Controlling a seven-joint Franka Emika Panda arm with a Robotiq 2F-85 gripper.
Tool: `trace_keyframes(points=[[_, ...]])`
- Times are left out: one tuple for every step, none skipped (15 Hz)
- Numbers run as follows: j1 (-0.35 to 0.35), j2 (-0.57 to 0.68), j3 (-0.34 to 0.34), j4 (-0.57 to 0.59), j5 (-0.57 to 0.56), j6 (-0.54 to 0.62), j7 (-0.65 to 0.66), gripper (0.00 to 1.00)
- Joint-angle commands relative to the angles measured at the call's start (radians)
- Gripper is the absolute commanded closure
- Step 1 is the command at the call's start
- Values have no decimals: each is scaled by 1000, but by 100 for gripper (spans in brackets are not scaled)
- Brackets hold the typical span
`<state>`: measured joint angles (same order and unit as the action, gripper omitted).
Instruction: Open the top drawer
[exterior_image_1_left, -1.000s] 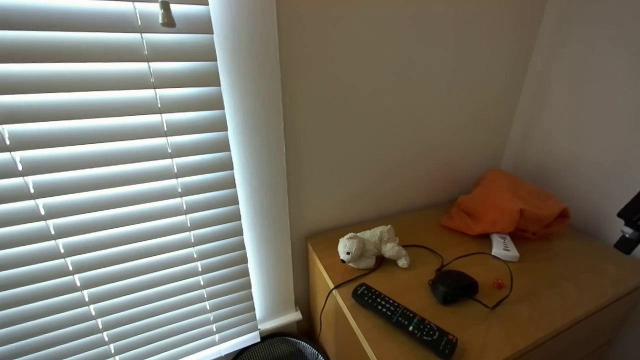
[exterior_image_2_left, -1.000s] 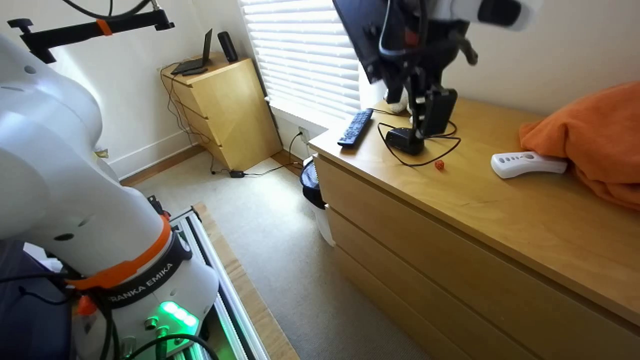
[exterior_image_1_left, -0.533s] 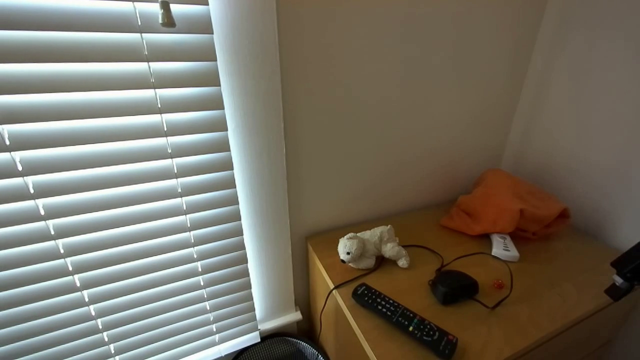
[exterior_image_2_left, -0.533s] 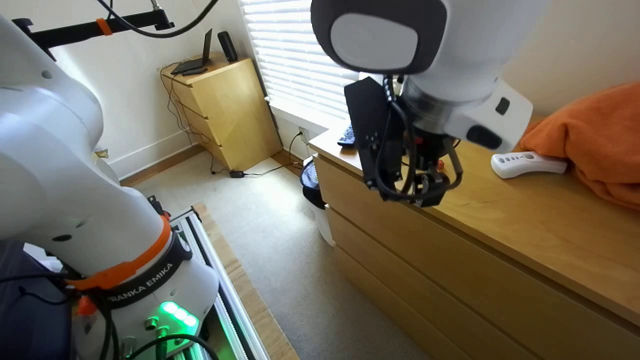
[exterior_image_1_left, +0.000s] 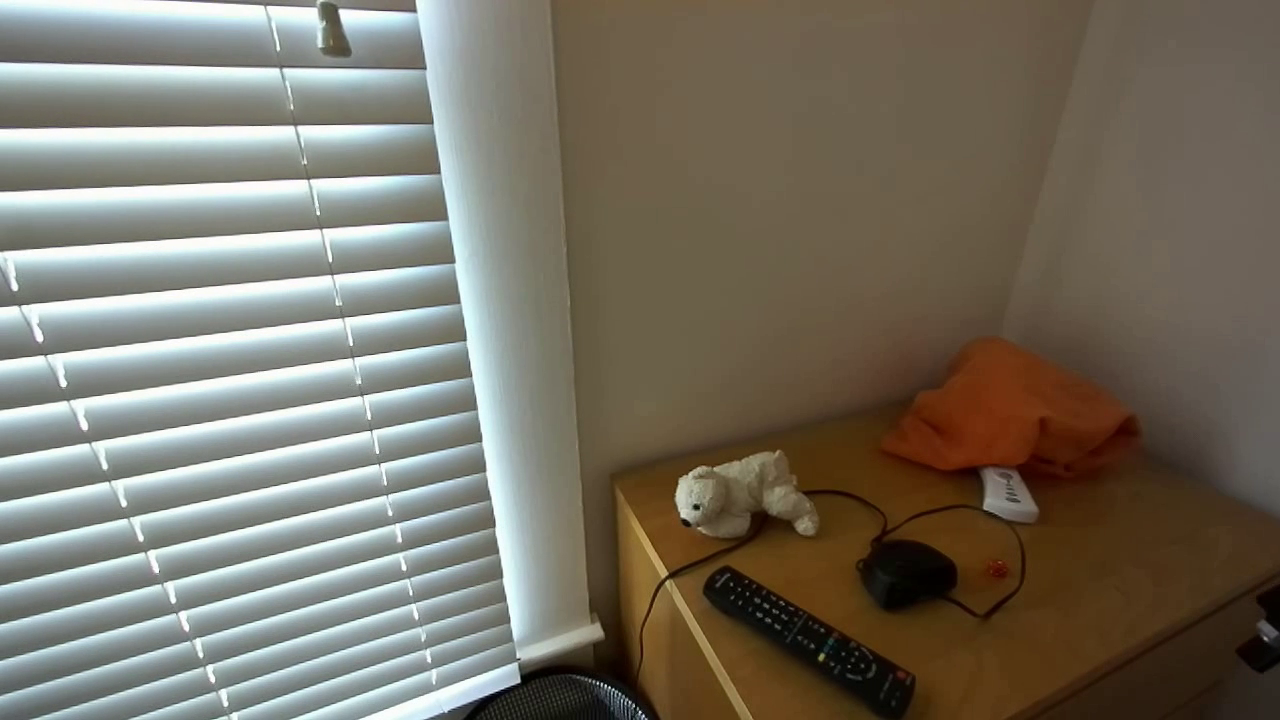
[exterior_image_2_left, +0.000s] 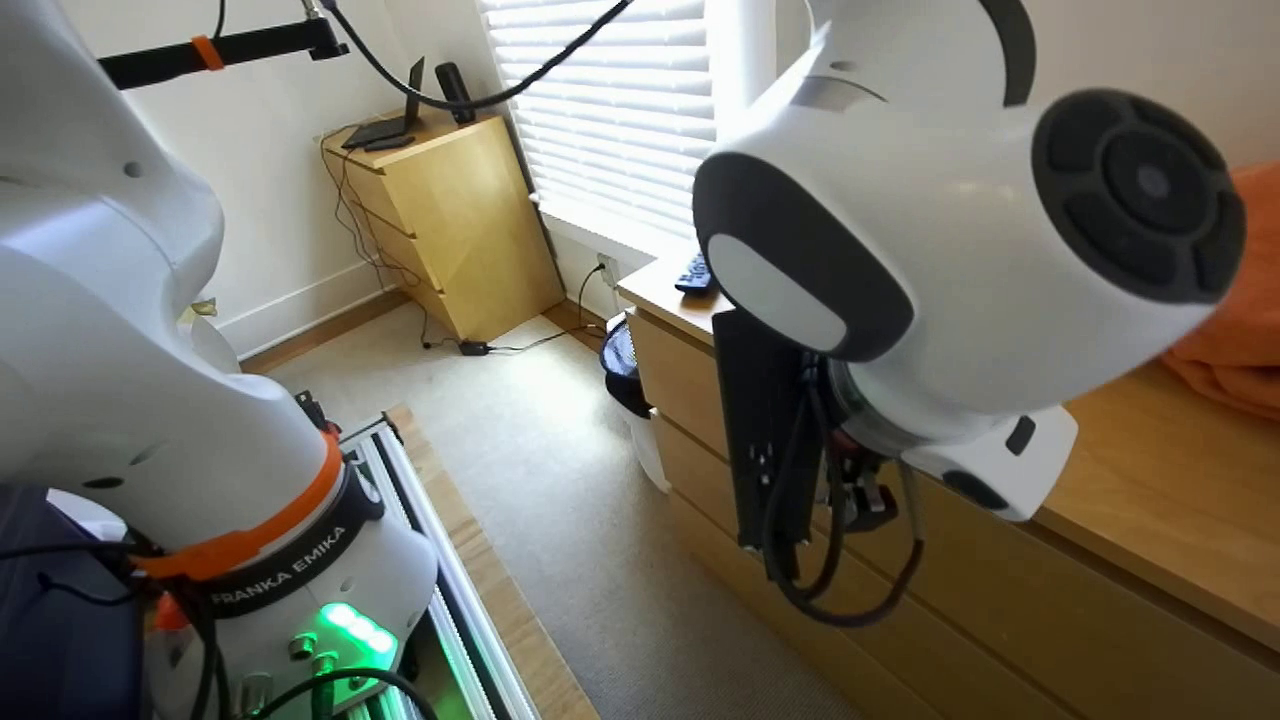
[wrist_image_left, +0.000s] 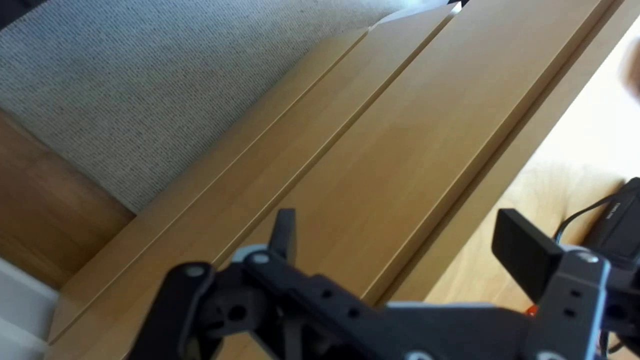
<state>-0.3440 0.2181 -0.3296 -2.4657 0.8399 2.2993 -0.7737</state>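
Observation:
The top drawer (wrist_image_left: 400, 165) is the upper wooden front of the dresser and is shut; it also shows in an exterior view (exterior_image_2_left: 680, 370). A dark gap runs between its upper edge and the dresser top (wrist_image_left: 540, 200). My gripper (wrist_image_left: 402, 237) is open and empty in the wrist view. One finger stands over the drawer front, the other over the dresser top, with the drawer's upper edge between them. Whether a finger touches the dresser I cannot tell. The gripper is partly hidden behind the wrist in an exterior view (exterior_image_2_left: 868, 505) and cut off at the right edge in an exterior view (exterior_image_1_left: 1262, 640).
On the dresser top lie a black remote (exterior_image_1_left: 810, 640), a white toy bear (exterior_image_1_left: 745, 495), a black corded device (exterior_image_1_left: 908, 573), a small red ball (exterior_image_1_left: 997, 568), a white controller (exterior_image_1_left: 1008, 495) and an orange cloth (exterior_image_1_left: 1010, 410). A bin (exterior_image_2_left: 622, 370) stands at the dresser's end.
My gripper has come down from above the dresser top to its front edge, and the wrist has tilted. The drawer and the objects on top have not moved.

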Motion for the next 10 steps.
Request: trace_keyframes(points=[[-31, 21, 19, 15, 4, -21, -10, 0], [-39, 37, 20, 28, 7, -31, -15, 0], [-43, 47, 22, 36, 8, -33, -16, 0], [-43, 51, 25, 40, 9, -33, -16, 0], [-42, 52, 27, 42, 9, -33, -16, 0], [-42, 52, 28, 43, 10, -33, -16, 0], [-42, 52, 29, 44, 10, -33, -16, 0], [-48, 74, 34, 60, 25, -53, -17, 0], [-60, 98, 41, 80, 40, -83, -43, 0], [-68, 120, 45, 95, 44, -105, -58, 0]])
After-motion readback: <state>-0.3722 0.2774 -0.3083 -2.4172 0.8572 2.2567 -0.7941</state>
